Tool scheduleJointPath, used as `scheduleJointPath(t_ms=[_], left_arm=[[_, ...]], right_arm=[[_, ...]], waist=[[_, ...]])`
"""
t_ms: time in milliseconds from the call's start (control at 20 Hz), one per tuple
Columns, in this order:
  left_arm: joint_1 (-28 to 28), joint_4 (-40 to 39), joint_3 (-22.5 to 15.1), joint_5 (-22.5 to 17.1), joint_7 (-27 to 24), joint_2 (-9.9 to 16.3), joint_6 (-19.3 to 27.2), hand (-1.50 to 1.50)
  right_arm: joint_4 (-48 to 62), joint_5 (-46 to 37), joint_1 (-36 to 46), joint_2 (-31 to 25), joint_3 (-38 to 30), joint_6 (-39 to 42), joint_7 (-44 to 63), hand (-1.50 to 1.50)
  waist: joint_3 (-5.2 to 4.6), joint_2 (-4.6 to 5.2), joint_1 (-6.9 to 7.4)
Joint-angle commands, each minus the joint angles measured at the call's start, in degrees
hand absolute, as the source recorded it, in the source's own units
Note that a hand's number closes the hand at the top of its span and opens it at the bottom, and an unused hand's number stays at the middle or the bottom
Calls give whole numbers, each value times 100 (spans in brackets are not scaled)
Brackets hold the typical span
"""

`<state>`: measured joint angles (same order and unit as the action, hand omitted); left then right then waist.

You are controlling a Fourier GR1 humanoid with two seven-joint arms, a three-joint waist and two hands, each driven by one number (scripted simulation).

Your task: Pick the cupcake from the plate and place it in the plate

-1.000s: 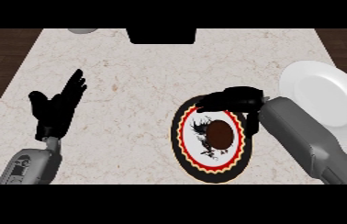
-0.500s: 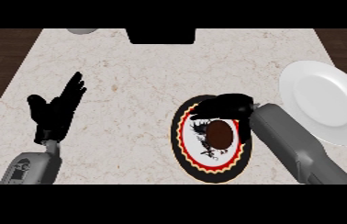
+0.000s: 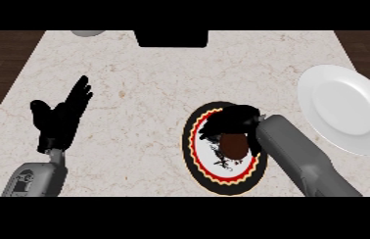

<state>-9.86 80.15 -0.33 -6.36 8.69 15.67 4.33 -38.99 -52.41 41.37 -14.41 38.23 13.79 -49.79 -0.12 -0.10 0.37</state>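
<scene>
Head view, itemised from my remote station. Bench: pale marble, carrying all items. Patterned plate: black rim with red and yellow banding, set right of centre. Cupcake: brown, sitting on that plate. Right hand: over the plate's upper part, its fingers curled down against the cupcake's top edge (I judge the grasp is closing, though I cannot confirm a full hold). White plate: at the right edge, well apart, presumably the destination. Left hand: at the left, fingers straight and upward, resting, holding nothing, clear of the work.
</scene>
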Motion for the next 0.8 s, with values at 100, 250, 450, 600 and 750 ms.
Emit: scheduleJointPath(t_ms=[100,250,450,600,750], left_arm=[[266,108,134,-80,67,72,-198,0],[280,218,238,-39,68,136,-217,0],[173,375,-17,178,252,-133,-53,0],[137,-191,199,162,-258,-80,-220,0],[79,13,261,99,-13,-32,-94,0]], right_arm=[[-292,-467,-344,21,324,-104,-527,150],[-404,-385,-338,-39,94,177,-630,150],[-67,-389,-292,139,-125,28,-682,150],[-621,-217,-501,85,-402,-50,-549,150],[-146,333,-363,115,-1525,-389,1105,150]], waist=[[12,6,-8],[12,3,-13],[15,16,24],[11,11,-37],[10,20,-192]])
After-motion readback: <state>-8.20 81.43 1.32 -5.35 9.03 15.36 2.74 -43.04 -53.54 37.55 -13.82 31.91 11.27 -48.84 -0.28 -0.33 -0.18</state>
